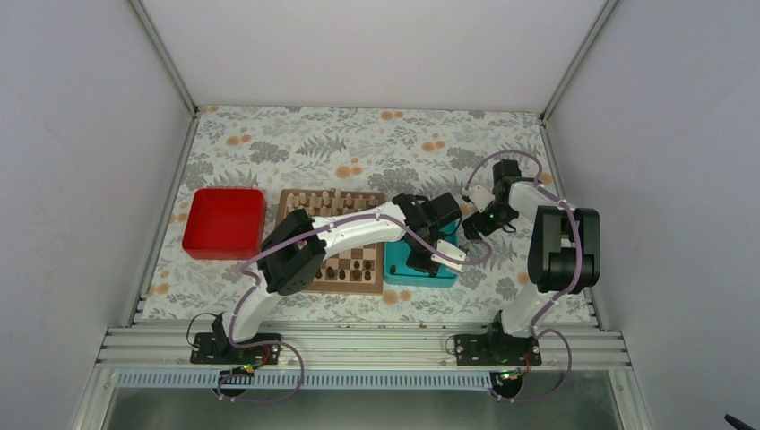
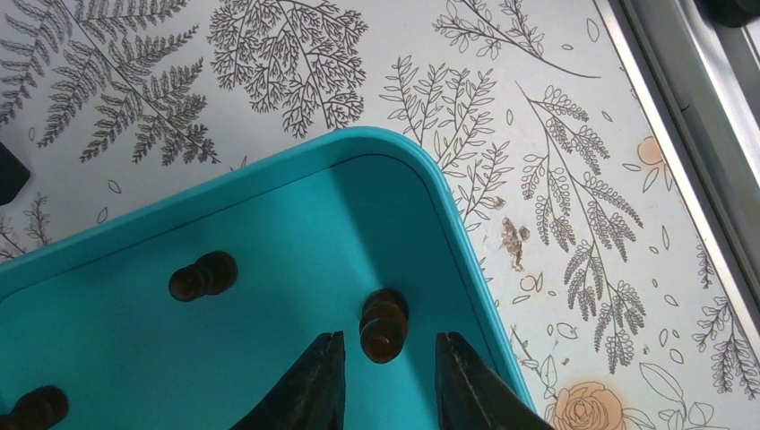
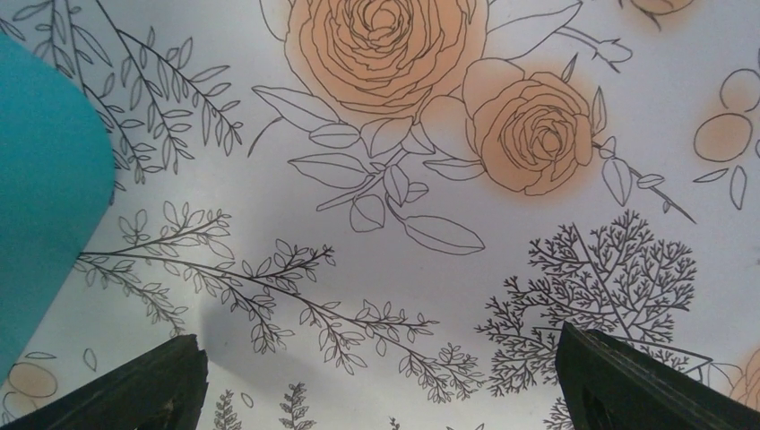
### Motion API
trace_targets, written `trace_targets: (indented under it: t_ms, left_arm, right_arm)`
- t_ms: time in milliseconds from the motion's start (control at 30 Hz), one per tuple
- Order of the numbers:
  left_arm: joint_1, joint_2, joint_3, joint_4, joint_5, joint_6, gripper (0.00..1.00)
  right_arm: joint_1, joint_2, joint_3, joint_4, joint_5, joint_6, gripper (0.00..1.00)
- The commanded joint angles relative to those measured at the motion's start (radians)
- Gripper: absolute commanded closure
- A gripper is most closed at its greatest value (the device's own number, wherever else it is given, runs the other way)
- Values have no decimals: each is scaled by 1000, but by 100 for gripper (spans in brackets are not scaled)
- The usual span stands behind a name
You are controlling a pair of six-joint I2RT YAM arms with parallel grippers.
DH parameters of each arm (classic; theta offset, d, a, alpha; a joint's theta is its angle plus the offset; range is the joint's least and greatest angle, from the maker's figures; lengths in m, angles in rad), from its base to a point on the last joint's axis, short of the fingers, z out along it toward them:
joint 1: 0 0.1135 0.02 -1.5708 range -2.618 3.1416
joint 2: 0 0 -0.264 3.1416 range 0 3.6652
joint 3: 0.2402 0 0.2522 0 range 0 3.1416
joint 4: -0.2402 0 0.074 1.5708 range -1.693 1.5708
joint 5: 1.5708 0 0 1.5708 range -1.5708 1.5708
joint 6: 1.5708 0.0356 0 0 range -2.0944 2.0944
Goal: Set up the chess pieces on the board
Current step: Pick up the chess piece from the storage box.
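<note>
1. floral-print desk [image 1: 358, 143] between white walls. the board [image 1: 351, 288] sits mid-desk, with a red tray [image 1: 224, 222] to its left and a teal tray [image 2: 269, 166] touching its right edge.
2. left gripper [image 2: 389, 340] is down in a corner of the teal tray. jaws partly open, still above one of the chess pieces [image 2: 384, 324], not yet around it.
3. two more dark pieces are in the teal tray; others stand on the board's near rows.
4. right gripper [image 3: 381, 358] is low over the desk, just beside the teal tray, jaws spread wide.
</note>
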Motion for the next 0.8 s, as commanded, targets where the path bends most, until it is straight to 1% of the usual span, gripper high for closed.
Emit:
trace_targets:
  t_ms: [0, 567, 700, 767]
  left_arm:
    - [-7, 19, 10, 9, 1, 21, 72]
    - [-24, 63, 17, 0, -31, 33, 72]
    - [-26, 62, 21, 5, -27, 28, 73]
    - [-26, 59, 24, 5, -28, 26, 75]
  right_arm:
    - [-9, 4, -13, 7, -17, -9, 0]
    - [-9, 1, -11, 6, -18, -7, 0]
    - [-9, 0, -13, 7, -19, -8, 0]
    - [-9, -1, -13, 7, -19, -8, 0]
